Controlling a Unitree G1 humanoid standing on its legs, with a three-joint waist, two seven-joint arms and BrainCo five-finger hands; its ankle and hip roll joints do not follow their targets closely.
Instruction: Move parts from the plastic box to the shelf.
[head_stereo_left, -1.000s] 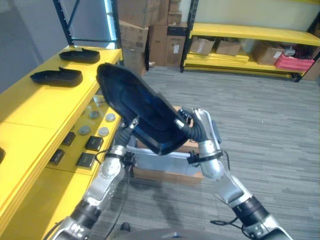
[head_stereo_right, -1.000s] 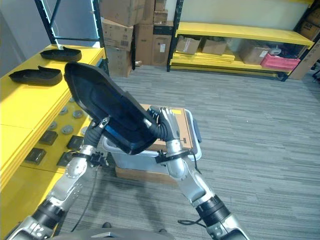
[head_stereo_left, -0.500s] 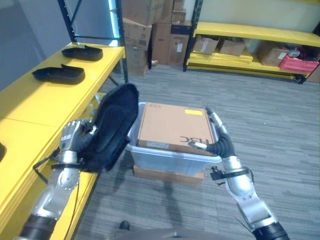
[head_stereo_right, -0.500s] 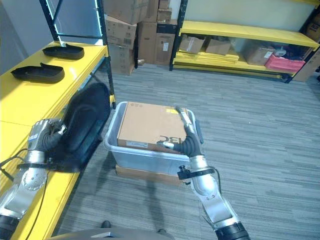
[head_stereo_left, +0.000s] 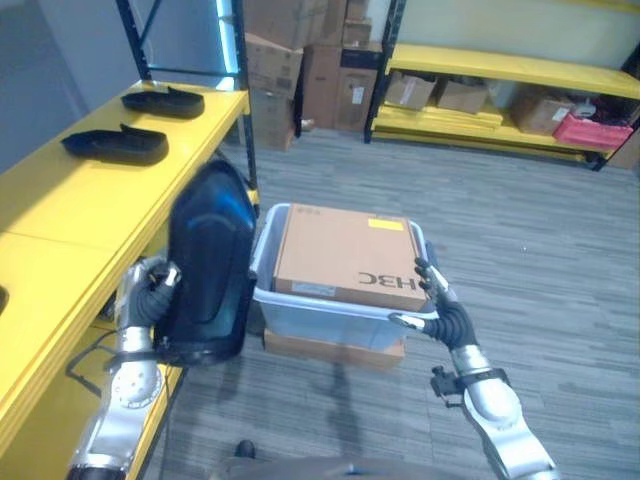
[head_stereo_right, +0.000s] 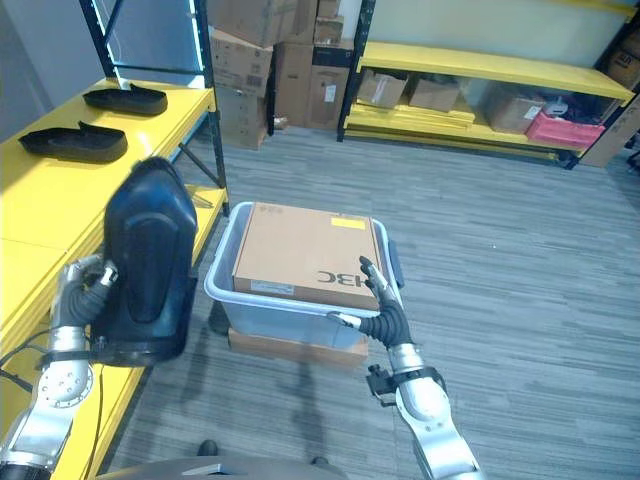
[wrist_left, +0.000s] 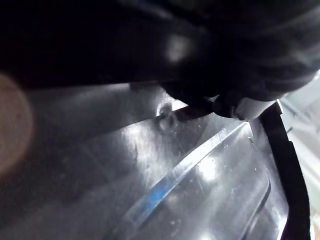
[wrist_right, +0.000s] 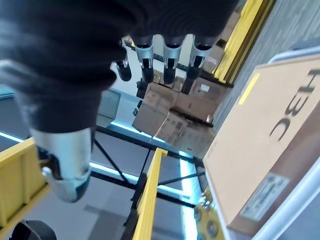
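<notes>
The left hand (head_stereo_left: 150, 295) grips a large black moulded part (head_stereo_left: 208, 265) by its edge, fingers curled round it, and holds it upright — standing on end between the yellow shelf (head_stereo_left: 70, 215) and the plastic box (head_stereo_left: 330, 315). In the left wrist view the glossy inner face of the part (wrist_left: 150, 175) lies right against the hand.

The plastic box, pale and translucent, sits on the grey floor (head_stereo_left: 520, 250) just beside the shelf's front edge, on top of a flat brown carton (head_stereo_left: 335, 347). A cardboard box (head_stereo_left: 345, 255) lies flat inside it, nearly filling the opening.

The right hand (head_stereo_left: 440, 305) hovers at the side of the plastic box away from the shelf, close to its rim, with fingers straight and spread and holding nothing; whether it touches the rim I cannot tell. Its wrist view shows the fingers (wrist_right: 170, 55) extended, free of the cardboard box (wrist_right: 265, 150).

On the shelf top, at its far end, two more black parts (head_stereo_left: 115, 145) (head_stereo_left: 170, 100) lie flat — one behind the other, apart. Beyond the box, across the floor, stand stacked cartons (head_stereo_left: 300, 60) and another yellow rack (head_stereo_left: 500, 70).
</notes>
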